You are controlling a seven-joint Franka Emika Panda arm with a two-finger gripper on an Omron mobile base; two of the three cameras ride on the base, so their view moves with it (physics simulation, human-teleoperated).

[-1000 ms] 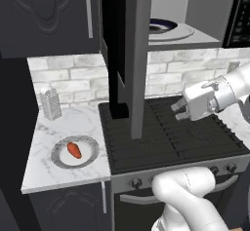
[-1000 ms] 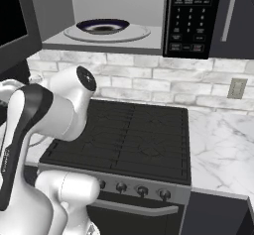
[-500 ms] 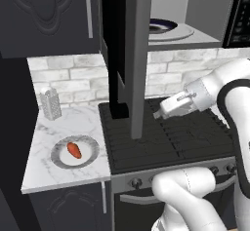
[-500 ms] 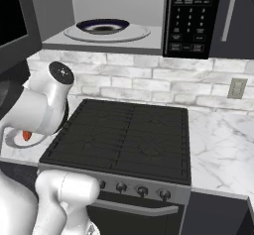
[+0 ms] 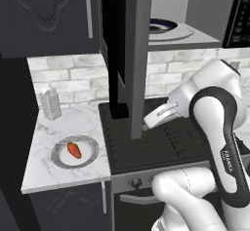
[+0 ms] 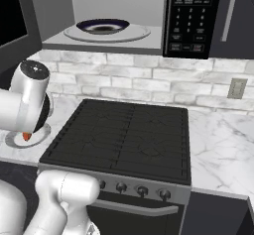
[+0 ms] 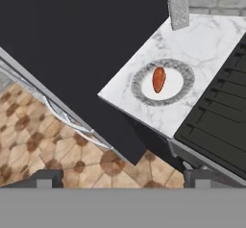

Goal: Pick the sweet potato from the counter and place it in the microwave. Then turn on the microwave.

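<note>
The sweet potato [image 5: 74, 150] lies alone on a small round plate [image 5: 90, 155] on the counter [image 5: 46, 176] to the left of the black stovetop [image 5: 146, 140], with a metal grater [image 5: 50, 103] standing behind it near the brick wall. It is a small orange-red oval, tapered at one end; I judge it light, firm and unlikely to bruise, but rounded and smooth enough to roll or squirt out of a loose pinch. The sound hold would be across its short width at the thickest middle, fingers coming down from above, clear of the plate's rim. The microwave [image 6: 69, 40] stands open above the stovetop, its round glass tray and a dark bowl visible inside, with the button panel [image 6: 191, 18] to the right. The arm is folded over the stovetop, elbow high, forearm reaching left toward the counter. The gripper [image 7: 122, 179] hangs well short of the plate, aimed obliquely at it; its two finger tips stand wide apart with nothing between them. The hand is not yet over the sweet potato.
</note>
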